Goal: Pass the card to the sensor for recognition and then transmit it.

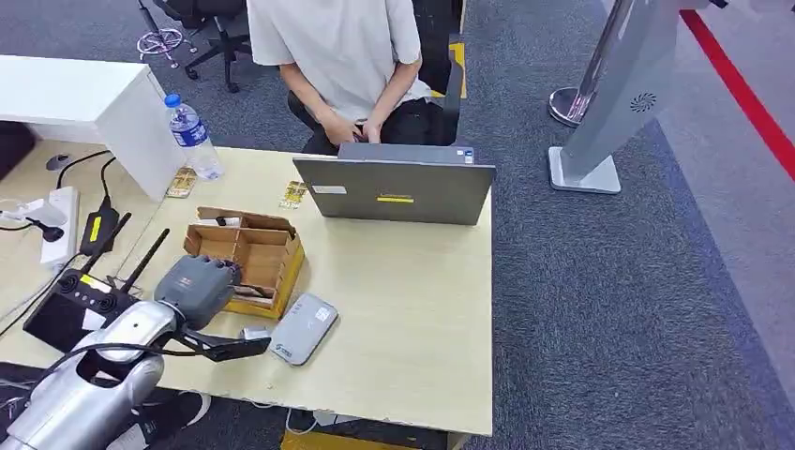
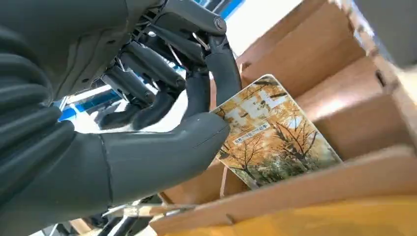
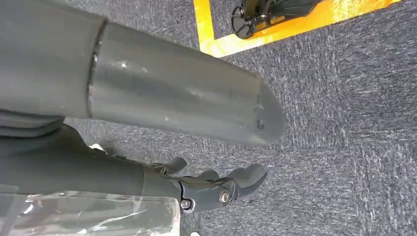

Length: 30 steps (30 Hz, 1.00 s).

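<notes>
Cardboard box (image 1: 246, 253) sits at 11 o'clock of the sensor (image 1: 303, 328); we see left hand (image 2: 162, 123) pinching its autumn-tree card (image 2: 273, 137), right hand (image 3: 196, 142) hanging released.

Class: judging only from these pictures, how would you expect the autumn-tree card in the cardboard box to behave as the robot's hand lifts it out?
The card looks thin, flat and unbent, so probably stiff and light. Its glossy printed face may be slippery against the left hand. Leaning in the cardboard box, it could catch on a divider.
</notes>
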{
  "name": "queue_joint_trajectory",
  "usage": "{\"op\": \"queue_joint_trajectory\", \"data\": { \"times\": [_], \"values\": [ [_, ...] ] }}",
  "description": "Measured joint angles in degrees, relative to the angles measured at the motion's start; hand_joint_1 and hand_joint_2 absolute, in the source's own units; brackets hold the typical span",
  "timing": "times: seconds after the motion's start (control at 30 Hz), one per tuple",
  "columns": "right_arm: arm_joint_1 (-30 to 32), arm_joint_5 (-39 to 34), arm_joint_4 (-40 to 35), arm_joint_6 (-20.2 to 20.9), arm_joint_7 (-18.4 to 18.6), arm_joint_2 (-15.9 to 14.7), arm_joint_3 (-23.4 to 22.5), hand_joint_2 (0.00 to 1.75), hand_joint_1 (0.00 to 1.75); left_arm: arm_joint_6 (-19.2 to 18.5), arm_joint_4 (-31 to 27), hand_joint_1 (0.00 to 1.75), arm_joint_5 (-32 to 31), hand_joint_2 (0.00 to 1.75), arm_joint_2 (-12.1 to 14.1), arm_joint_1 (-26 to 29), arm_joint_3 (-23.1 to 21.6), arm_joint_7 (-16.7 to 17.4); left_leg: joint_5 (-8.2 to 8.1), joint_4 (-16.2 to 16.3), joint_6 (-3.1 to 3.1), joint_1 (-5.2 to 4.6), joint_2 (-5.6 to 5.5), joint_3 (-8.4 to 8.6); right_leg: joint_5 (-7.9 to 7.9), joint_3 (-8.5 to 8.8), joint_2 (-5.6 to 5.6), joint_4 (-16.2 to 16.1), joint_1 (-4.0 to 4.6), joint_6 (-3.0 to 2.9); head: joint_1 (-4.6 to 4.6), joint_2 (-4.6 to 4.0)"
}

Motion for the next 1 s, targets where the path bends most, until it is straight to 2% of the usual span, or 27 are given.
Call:
{"op": "queue_joint_trajectory", "data": {
  "times": [0.2, 0.33, 0.57, 0.73, 0.8, 1.0],
  "values": [
    [-0.01, 0.61, -0.02, 0.00, 0.00, 0.00, -0.61, 0.00, 0.00, 2.93, -0.41, 1.75, -0.11, 1.75, -0.74, -0.34, -0.35, 0.00, 0.00, 0.00, 0.00, 0.00, 0.01, 0.00, 0.00, 0.00, 0.01, 0.00, 0.00, 0.00, -0.02, 0.00],
    [0.00, 0.59, -0.02, 0.00, -0.02, 0.00, -1.18, 0.00, 0.00, 4.03, -3.24, 1.75, 0.50, 1.75, -0.79, -0.40, -0.37, -0.35, 0.00, 0.00, 0.00, 0.00, 0.00, 0.00, 0.00, 0.01, 0.00, 0.00, 0.00, 0.00, -0.02, 0.00],
    [0.01, 0.83, -0.02, 0.00, -0.09, 0.00, -2.30, 0.00, 0.00, 3.17, -9.94, 1.75, 4.02, 1.75, 1.20, -1.12, -0.18, -2.49, 0.00, 0.00, 0.00, 0.02, 0.00, 0.00, 0.00, 0.00, 0.00, 0.00, 0.00, 0.00, 0.02, 0.00],
    [0.00, 1.48, -0.04, 0.00, -0.11, 0.00, -2.69, 0.00, 0.00, 1.75, -13.73, 1.75, 6.47, 1.75, 2.38, -5.47, 0.61, -2.91, 0.06, 0.01, -0.03, 0.03, -0.06, 0.00, 0.01, -0.01, -0.06, 0.00, 0.00, -0.01, -0.04, 0.00],
    [-0.04, 2.27, -0.04, 0.00, -0.11, 0.00, -2.69, 0.00, 0.00, 2.04, -13.77, 1.75, 5.39, 1.75, 0.80, -9.36, 0.61, -1.72, 0.15, 0.03, 0.09, 0.01, -0.17, -0.07, 0.05, 0.00, -0.23, 0.00, 0.00, 0.03, -0.02, 0.00],
    [-1.03, 6.07, -0.04, 0.37, 0.02, 0.00, -2.32, 0.00, 0.00, 13.39, -8.25, 1.75, -2.81, 1.75, -9.59, -22.48, 0.61, 1.49, 0.28, 0.08, 0.11, -0.04, -0.26, -0.16, 0.31, -0.03, -0.25, -0.01, -0.03, 0.21, 0.07, 0.00]
  ]
}}
